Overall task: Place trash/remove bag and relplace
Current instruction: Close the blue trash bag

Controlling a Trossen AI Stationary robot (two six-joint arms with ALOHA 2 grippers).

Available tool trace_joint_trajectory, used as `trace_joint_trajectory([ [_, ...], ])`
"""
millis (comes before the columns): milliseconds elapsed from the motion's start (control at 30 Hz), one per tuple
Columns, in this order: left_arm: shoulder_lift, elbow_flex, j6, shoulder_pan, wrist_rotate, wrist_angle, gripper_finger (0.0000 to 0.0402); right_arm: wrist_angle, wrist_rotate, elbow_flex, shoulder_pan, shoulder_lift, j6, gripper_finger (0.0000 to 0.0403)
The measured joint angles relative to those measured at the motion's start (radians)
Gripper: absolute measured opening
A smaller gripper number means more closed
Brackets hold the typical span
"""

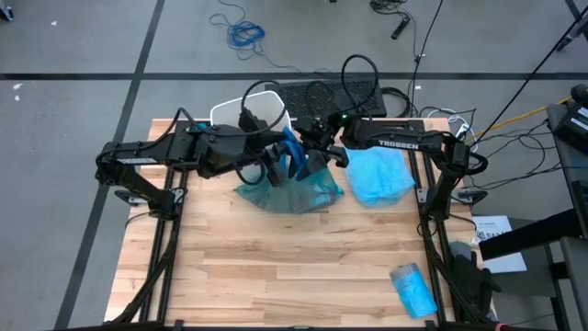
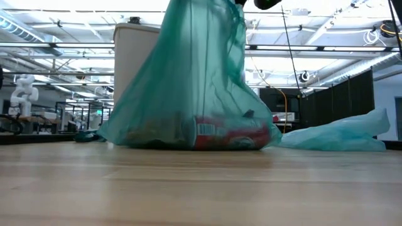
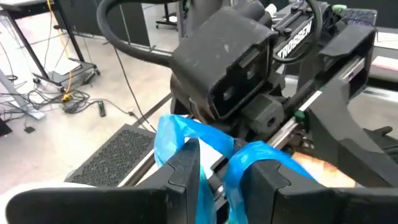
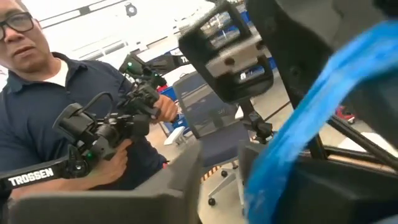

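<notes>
A teal trash bag [image 1: 292,191] stands on the table by its filled bottom, its neck drawn up. Through its wall shows trash, among it a red-and-white bottle [image 2: 221,133]. Blue drawstring loops [image 1: 292,154] rise from the bag's mouth. My left gripper [image 3: 214,180] and my right gripper [image 4: 224,186] meet above the bag, each part open at the drawstring. The white bin [image 1: 250,107] stands bagless just behind them. A loose pale blue bag [image 1: 380,175] lies flat on the table to the right. My left gripper has a blue drawstring loop [image 3: 239,165] over its two parted fingers, coming almost level from the table's left. The band arches up over both fingers [image 3: 186,163]. The bag hangs below with its bottom on the table. My right gripper has a blue drawstring band [image 4: 273,155] between its fingers, lying against the inner side of one finger [image 4: 292,177]. It comes level from the table's right. The band runs up and away, drawn fairly straight.
A folded blue packet [image 1: 413,289] lies near the table's front right corner. A black mat [image 1: 326,97] and cables lie on the floor behind the table. A person [image 4: 56,118] holding control arms stands beyond the table. Bare wood spreads in front of the bag.
</notes>
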Motion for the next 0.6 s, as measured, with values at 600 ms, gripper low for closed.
trace_joint_trajectory([
  [600,-0.059,-0.001,-0.045,-0.095,0.008,-0.098,0.0094,0.051,0.012,0.015,-0.065,-0.001,0.031,0.0],
])
